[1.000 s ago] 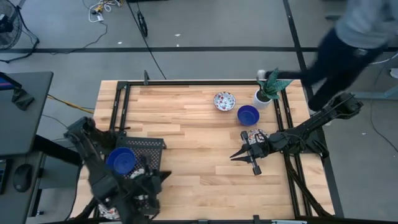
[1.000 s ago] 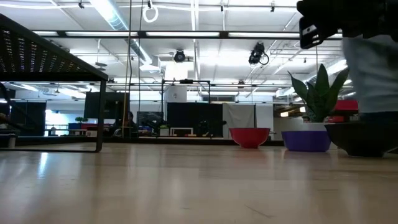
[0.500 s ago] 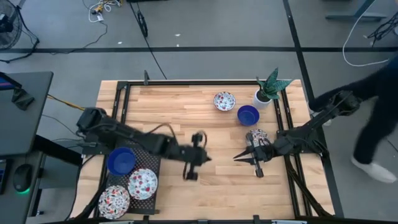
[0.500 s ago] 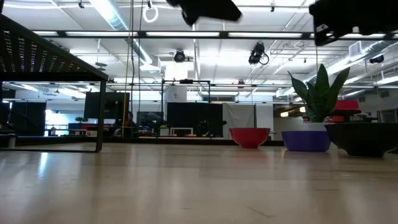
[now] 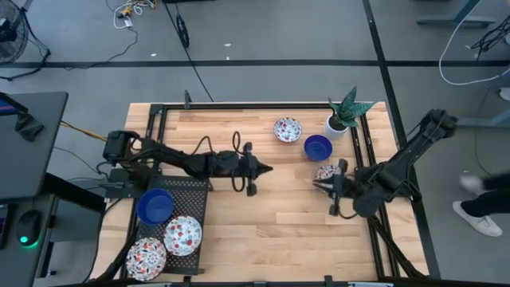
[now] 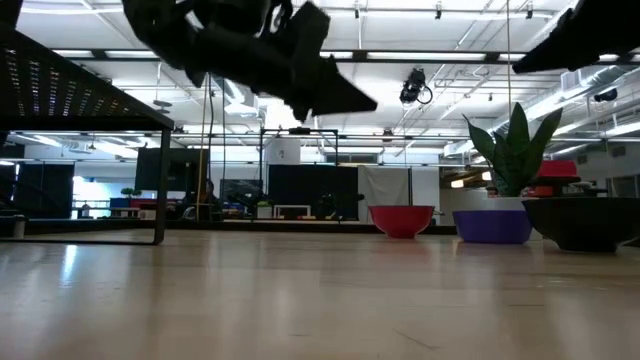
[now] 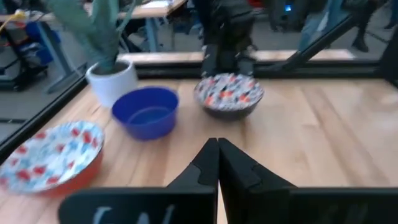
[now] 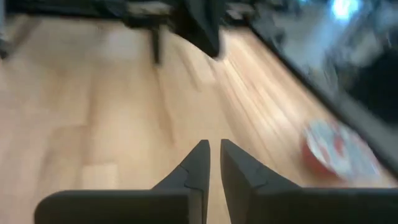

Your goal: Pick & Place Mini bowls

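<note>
Overhead view: three mini bowls (image 5: 317, 147) are seen right of centre, upright, mouths upward; being round, no long axis is shown. They are judged rigid, glazed, breakable, best pinched at the rim. The left gripper (image 5: 265, 168), fingers pressed together and empty, is extended mid-frame; the right gripper (image 5: 316, 185), fingers narrowly parted and empty, is placed beside the patterned bowl (image 5: 328, 173).

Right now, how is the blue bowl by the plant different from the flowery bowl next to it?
The blue bowl is one plain blue all over; the flowery bowl is white with red and blue flowers. The blue bowl sits close beside the white plant pot; the flowery bowl sits farther from it, nearer the table's far edge. Both are small, round, upright and empty.
</note>
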